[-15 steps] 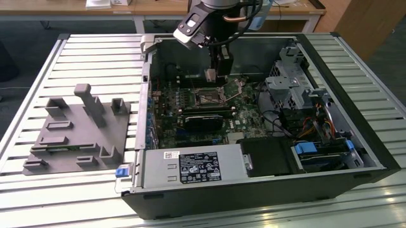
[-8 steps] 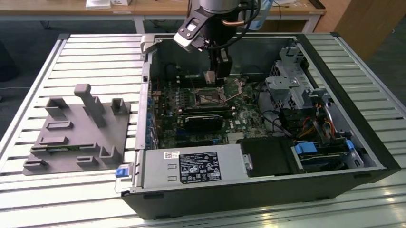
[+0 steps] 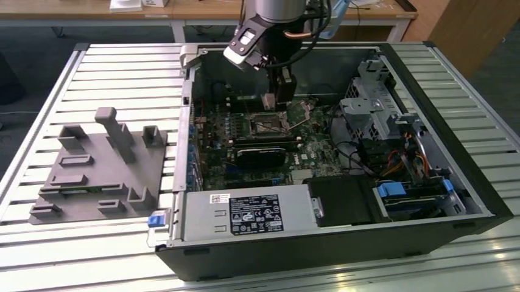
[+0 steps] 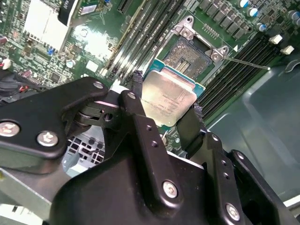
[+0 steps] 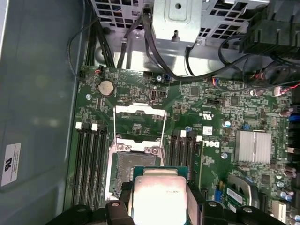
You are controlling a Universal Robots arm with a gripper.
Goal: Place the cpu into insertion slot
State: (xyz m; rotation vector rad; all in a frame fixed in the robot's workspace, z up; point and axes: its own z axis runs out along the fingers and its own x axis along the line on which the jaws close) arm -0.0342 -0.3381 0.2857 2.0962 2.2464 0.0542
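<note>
Gripper (image 4: 166,96) clamps the cpu (image 4: 171,102) by its edges, at 12 o'clock of the insertion slot (image 3: 267,126) in the exterior view.

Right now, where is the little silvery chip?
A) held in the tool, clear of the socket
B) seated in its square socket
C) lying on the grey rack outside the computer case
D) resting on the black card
A: in the second wrist view the tool grips the cpu by its edges, and the insertion slot beyond it is bare.
</note>
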